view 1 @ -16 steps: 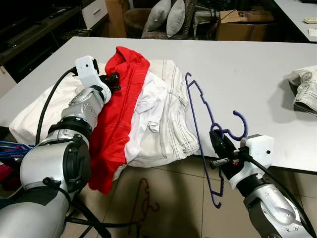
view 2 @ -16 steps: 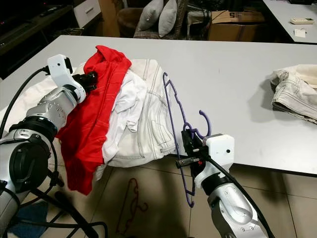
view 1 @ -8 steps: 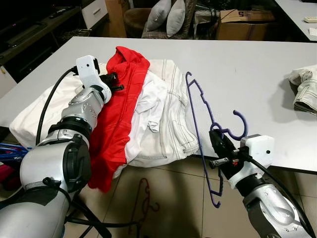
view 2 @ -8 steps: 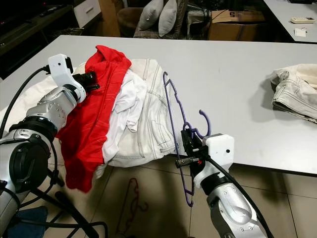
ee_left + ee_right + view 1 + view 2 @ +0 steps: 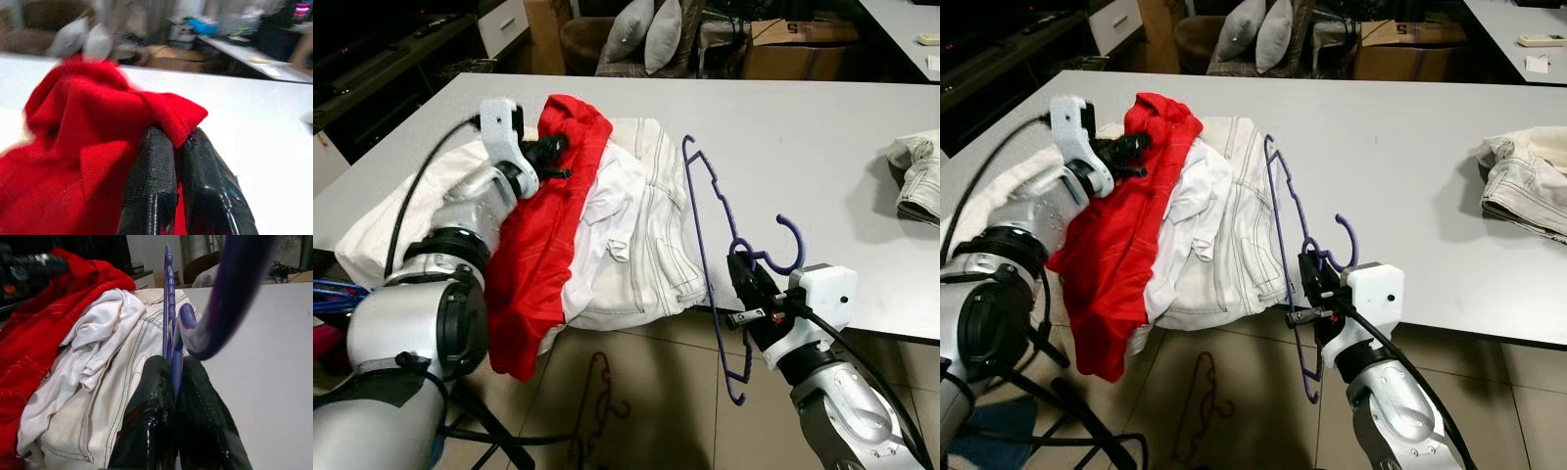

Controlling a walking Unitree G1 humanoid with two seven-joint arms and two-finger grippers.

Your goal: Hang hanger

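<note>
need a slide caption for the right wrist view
Right gripper shut on the purple hanger, beside white jeans and a red garment.

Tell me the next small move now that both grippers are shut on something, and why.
Probably lift the left gripper a little to raise the red shirt off the pile. Its fingers are pinched on a fold near the shirt's top edge, and most of the shirt lies draped over the white clothes and the table edge. The right gripper holds the hanger near its hook, ready alongside.
</note>
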